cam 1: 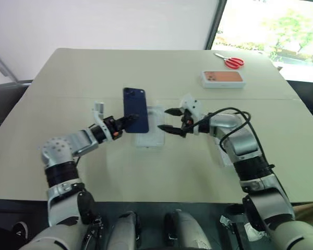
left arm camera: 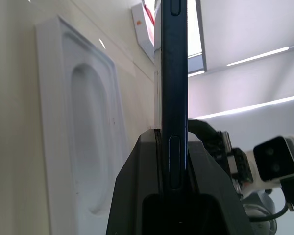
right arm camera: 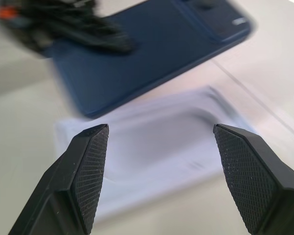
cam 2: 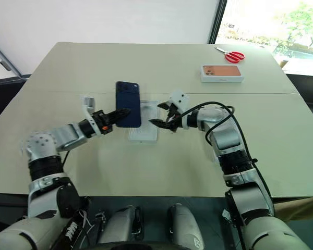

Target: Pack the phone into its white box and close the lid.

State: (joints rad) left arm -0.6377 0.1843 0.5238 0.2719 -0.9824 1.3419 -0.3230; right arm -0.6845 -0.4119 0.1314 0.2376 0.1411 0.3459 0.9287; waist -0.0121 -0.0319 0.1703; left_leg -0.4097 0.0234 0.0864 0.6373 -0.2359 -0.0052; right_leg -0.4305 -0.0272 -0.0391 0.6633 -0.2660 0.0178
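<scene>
Closest to us, our left gripper (cam 1: 126,123) is clamped tight on the left long edge of the slim dark navy-blue smartphone (cam 1: 135,109), holding it raised above the table with its glossy back toward us and the camera cluster at the upper corner. Our right gripper (cam 1: 170,121) hangs just beside the phone with its black fingers (right arm camera: 90,169) spread wide and nothing between them.

Under the phone lies a flat white tray with an oval recess (cam 2: 144,127). We judge that it is the box base. We can pick out the white box base on the table from here, so we should line the phone up with the base before lowering anything.

To do this step well, we should keep the left grip firm, since it holds only a narrow strip at the phone's long side and the glossy shell may slip. If the right gripper takes over, it should close across the phone's long edges without knocking it sideways.

Well apart at the far right of the beige table (cam 1: 68,172) sit a white box printed with an orange phone (cam 1: 223,78) and a pair of red-handled scissors (cam 1: 230,61). Neither blocks us. Nothing is in the way.
</scene>
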